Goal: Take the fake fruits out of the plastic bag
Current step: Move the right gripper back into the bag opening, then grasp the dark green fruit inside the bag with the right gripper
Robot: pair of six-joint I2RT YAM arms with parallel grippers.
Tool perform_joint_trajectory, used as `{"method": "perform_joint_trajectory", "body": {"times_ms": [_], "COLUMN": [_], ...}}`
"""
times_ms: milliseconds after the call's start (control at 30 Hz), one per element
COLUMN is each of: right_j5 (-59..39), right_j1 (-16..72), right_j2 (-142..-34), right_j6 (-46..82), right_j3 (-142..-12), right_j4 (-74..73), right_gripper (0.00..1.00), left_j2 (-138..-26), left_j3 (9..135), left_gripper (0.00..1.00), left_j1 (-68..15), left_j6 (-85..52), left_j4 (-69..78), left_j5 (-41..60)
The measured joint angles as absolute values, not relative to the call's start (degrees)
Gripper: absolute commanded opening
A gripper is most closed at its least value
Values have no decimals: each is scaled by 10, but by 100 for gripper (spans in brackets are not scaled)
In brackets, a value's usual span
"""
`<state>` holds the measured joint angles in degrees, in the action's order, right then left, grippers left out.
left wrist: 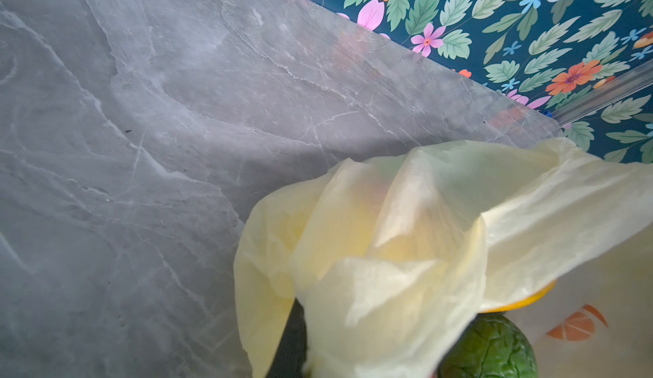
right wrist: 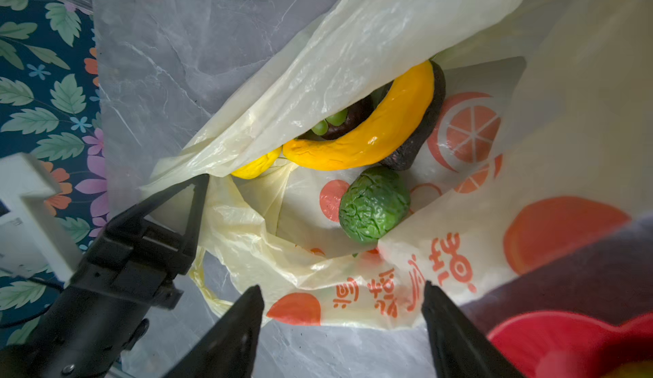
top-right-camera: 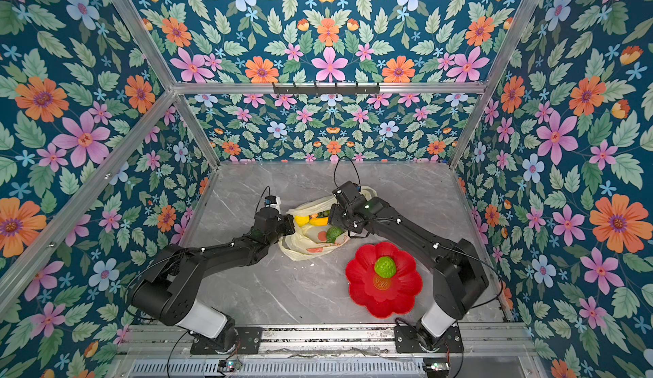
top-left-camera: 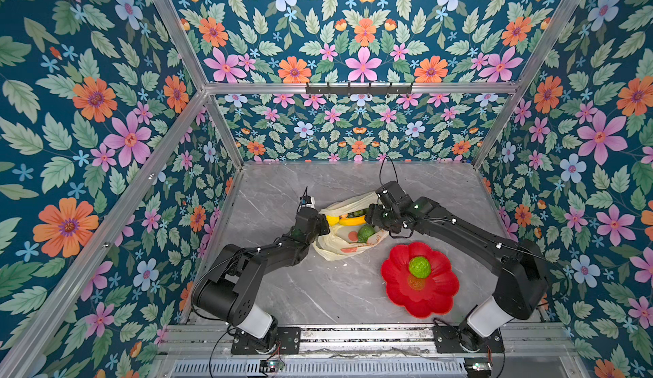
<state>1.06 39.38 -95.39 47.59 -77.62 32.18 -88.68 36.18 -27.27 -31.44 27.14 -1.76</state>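
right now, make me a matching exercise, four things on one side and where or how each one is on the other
Things:
1 banana
2 lime-green fruit
3 left gripper
4 right gripper

Place or state:
a in the dish
b open, holding nothing
c inside the bag
d shut on the bag's edge

Pairs: 1-c, 2-a, 3-d, 4-b
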Motion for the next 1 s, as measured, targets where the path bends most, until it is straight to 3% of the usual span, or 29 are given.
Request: {"method": "perform_joint_trajectory", "body": {"times_ms": [333, 1000], "right_j5": [-11, -43], "right_j1": [392, 371], "right_j2": [-1053, -1099], "right_j6": [481, 505], "right_j3": [-805, -797], "right_j4": [316, 300], "right_gripper": [76, 78], "left_j2": [-886, -886], "left_j3": [362, 364], "left_gripper": [10, 10], "left_j1": [-273, -273], "left_j6": [-314, -314], "left_j4": [270, 270], "left_j5": [-18, -17]}}
